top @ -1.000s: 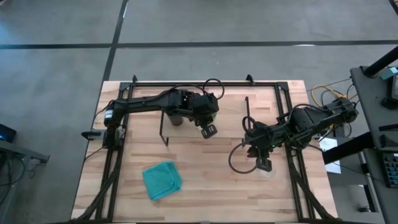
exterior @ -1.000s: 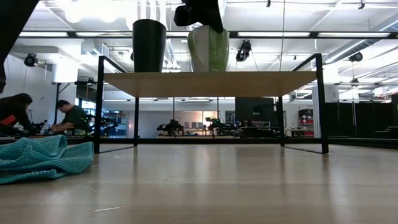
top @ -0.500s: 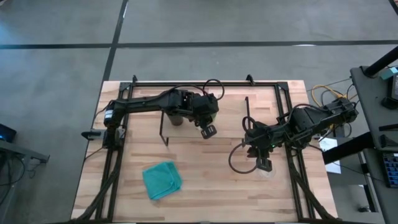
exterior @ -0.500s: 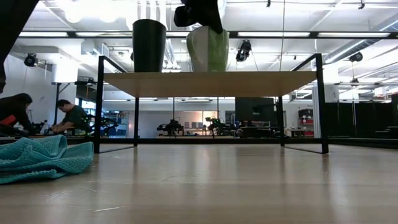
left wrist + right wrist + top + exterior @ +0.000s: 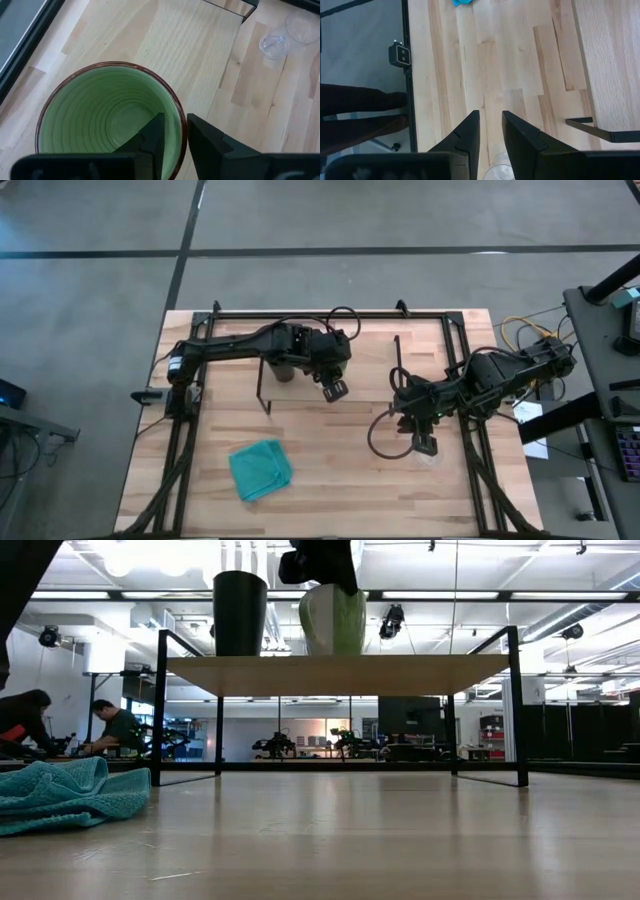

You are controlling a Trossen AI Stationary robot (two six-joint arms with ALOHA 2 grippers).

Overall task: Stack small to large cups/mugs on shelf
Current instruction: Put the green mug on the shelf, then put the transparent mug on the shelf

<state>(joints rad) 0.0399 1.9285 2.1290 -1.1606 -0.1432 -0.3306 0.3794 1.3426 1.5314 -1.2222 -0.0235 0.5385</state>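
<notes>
Teal cloth [image 5: 260,469] lies crumpled toward the front left of the desk [image 5: 330,480], well apart from everything else. Going rightward, the shelf [image 5: 335,662] stands across the back half of the desk on thin black legs, its light wood board carrying two of the cups. The black cup [image 5: 240,612] stands upright near the shelf's left end. Just beside it, further along the board, is the green mug [image 5: 107,117], also upright; in the low view I cannot tell whether its base touches the board. My left gripper [image 5: 172,137] comes down onto that mug from above, and my two fingers [image 5: 152,140] are opening around its rim, one inside the green ribbed bowl and one outside the wall.

Further right, my right gripper [image 5: 489,130] hangs over the desk off the shelf's right end, pointing toward the front edge. Its fingers sit close together with only a narrow gap and nothing between them. The clear glass cup [image 5: 500,171] stands on the desk just beside my right fingertips, near the front right corner.
</notes>
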